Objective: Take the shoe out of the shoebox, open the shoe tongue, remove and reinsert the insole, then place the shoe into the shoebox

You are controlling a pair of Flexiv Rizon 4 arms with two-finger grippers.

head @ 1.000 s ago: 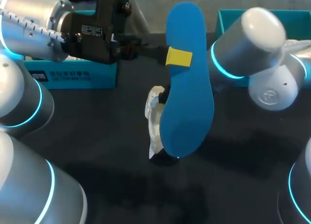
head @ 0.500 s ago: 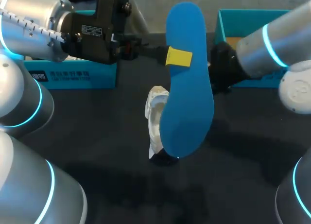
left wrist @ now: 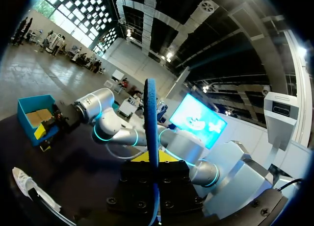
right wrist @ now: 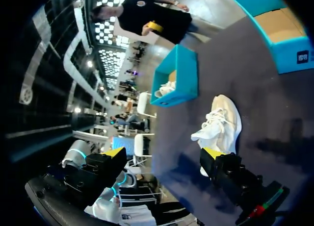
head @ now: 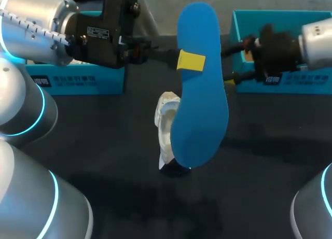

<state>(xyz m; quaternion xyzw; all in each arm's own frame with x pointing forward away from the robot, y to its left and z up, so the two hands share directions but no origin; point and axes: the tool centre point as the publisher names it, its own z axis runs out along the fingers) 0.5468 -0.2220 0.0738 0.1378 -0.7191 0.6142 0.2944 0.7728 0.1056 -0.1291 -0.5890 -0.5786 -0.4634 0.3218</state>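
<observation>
My left gripper (head: 190,60) is shut on the blue insole (head: 199,101), which stands on its long axis above the middle of the table. In the left wrist view the insole (left wrist: 151,123) shows edge-on, rising from between the fingers. The white shoe (head: 166,126) lies on the dark table under the insole, partly hidden by it. My right gripper (head: 231,64) is open, level with the insole's right edge, one yellow tip (head: 230,82) close beside it. In the right wrist view the shoe (right wrist: 222,122) lies ahead of the wide-open right gripper (right wrist: 163,152).
A teal shoebox (head: 290,21) stands at the back right, behind my right gripper. A second teal box (head: 78,84) sits at the back left, under my left arm; the right wrist view shows something white inside that second box (right wrist: 179,76).
My right arm has swung round: its big grey links have left the middle right, and its open gripper now points at the insole's right edge. Left arm, insole and shoe have not moved.
</observation>
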